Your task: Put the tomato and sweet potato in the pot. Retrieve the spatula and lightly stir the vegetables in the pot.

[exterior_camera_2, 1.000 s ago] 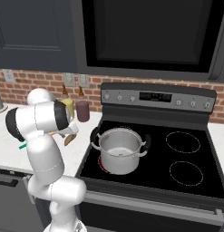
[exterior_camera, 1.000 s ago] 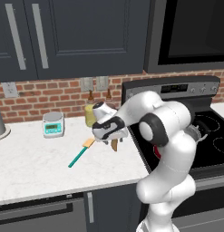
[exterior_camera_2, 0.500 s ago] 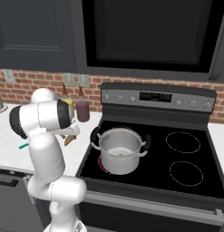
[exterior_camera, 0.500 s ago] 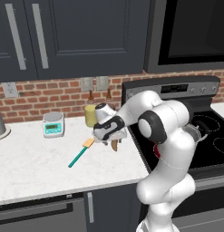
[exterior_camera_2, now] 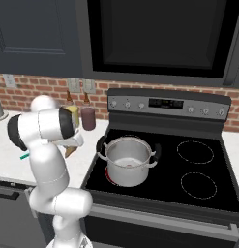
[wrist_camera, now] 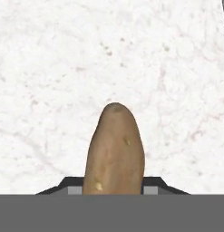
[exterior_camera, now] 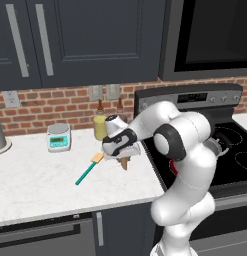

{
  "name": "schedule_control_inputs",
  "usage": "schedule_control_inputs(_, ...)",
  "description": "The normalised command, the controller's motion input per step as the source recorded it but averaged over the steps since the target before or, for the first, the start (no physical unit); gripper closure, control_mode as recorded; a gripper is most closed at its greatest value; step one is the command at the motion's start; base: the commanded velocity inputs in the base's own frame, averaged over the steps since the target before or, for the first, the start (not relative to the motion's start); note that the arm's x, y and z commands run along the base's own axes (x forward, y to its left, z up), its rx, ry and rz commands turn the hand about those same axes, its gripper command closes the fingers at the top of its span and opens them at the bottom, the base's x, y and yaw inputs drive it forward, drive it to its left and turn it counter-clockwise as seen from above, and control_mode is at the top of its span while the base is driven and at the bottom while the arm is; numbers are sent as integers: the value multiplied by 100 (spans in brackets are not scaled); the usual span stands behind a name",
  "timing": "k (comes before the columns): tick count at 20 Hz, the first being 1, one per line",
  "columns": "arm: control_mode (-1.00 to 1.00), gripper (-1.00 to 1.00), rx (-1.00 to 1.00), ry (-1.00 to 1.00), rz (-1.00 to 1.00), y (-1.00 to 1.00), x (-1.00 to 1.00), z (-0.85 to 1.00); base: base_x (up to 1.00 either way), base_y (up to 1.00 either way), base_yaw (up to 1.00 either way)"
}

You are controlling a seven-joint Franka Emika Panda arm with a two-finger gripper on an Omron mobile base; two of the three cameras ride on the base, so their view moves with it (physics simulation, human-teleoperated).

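The fingers (wrist_camera: 113, 190) stand drawn in on either side of the sweet potato (wrist_camera: 114, 152), their dark tips showing just left and right of its lower part in the hand view, so the tuber sits clamped between them, its tapered end pointing out over the white speckled surface (wrist_camera: 50, 68). From the left base view the gripper (exterior_camera: 124, 161) hangs low over that surface near the stove's edge, the brown sweet potato (exterior_camera: 124, 162) poking down beneath it. The spatula (exterior_camera: 89, 169) lies flat on the surface just to the left, apart from the fingers. The pot (exterior_camera_2: 128, 160) stands on the stove's front left burner, well apart from the gripper, with something red at its base.
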Motion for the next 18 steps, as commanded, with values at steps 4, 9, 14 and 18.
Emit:
schedule_control_inputs(4,-100,100,0,-3,0,0,-81,0,0,0,0)
schedule_control_inputs(9,-100,100,1,-19,0,9,-100,22,0,0,0)
schedule_control_inputs(14,-100,100,2,-24,0,2,-91,79,0,0,0)
schedule_control_inputs(18,-100,100,8,-18,0,-18,-68,100,0,0,0)
